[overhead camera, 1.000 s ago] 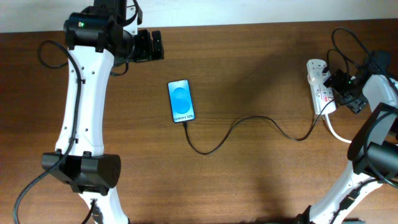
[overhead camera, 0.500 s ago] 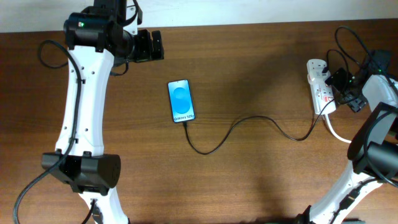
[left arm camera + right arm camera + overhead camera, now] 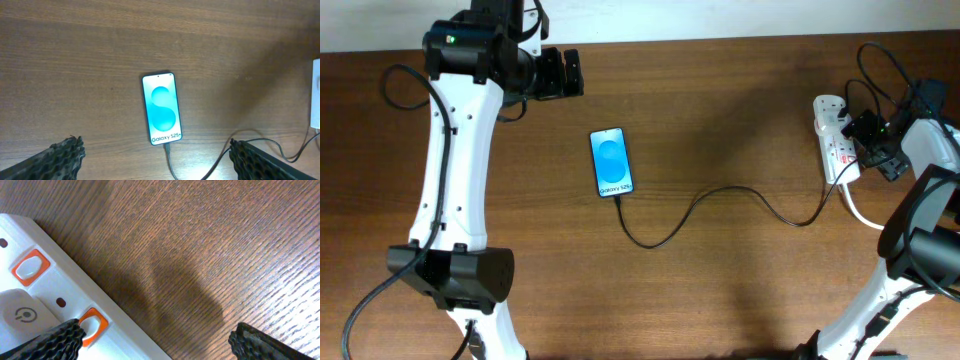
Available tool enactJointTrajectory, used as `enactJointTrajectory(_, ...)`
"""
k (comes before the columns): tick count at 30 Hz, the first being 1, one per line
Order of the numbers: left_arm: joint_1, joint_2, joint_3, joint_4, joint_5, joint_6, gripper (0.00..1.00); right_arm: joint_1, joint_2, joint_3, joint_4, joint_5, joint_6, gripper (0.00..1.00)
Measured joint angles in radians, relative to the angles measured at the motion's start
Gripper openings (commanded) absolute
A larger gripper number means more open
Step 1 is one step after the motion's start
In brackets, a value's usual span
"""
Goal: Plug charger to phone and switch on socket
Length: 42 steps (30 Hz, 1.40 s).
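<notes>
The phone (image 3: pixel 611 163) lies face up mid-table with its blue screen lit, and shows in the left wrist view (image 3: pixel 161 108). The black charger cable (image 3: pixel 720 192) has its plug tip in the phone's near end (image 3: pixel 167 148) and runs right to the white power strip (image 3: pixel 833 140). My left gripper (image 3: pixel 563 73) is open, high above the table, up and left of the phone. My right gripper (image 3: pixel 873 141) is open at the strip's right side. Its left finger tip rests at an orange-framed switch (image 3: pixel 91 325); a second switch (image 3: pixel 30 267) lies beside it.
The strip's thick white cord (image 3: pixel 861 212) curves off toward the right front. Black arm cables (image 3: pixel 880 70) loop above the strip at the table's far right edge. Bare wooden table (image 3: pixel 720 280) fills the front.
My right gripper has stayed in place at the power strip. The left arm, phone and cable have not moved.
</notes>
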State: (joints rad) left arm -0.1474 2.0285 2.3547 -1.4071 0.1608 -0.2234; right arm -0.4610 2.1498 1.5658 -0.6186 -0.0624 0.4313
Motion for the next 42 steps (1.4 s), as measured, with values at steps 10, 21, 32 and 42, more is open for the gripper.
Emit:
enactJointTrajectory(10, 0.0, 0.0, 0.0, 0.0, 0.0, 0.0, 0.99, 0.002, 0.0, 0.005, -0.021, -0.004, 0.0, 0.99)
enactJointTrajectory(21, 0.0, 0.0, 0.0, 0.0, 0.0, 0.0, 0.99, 0.017, -0.005, 0.004, -0.062, -0.028, -0.021, 0.99)
enactJointTrajectory(32, 0.0, 0.0, 0.0, 0.0, 0.0, 0.0, 0.99, -0.058, -0.002, 0.003, -0.032, -0.087, -0.012, 0.98)
enactJointTrajectory(42, 0.0, 0.0, 0.0, 0.0, 0.0, 0.0, 0.99, -0.059, -0.002, 0.003, -0.016, -0.128, -0.016, 0.98)
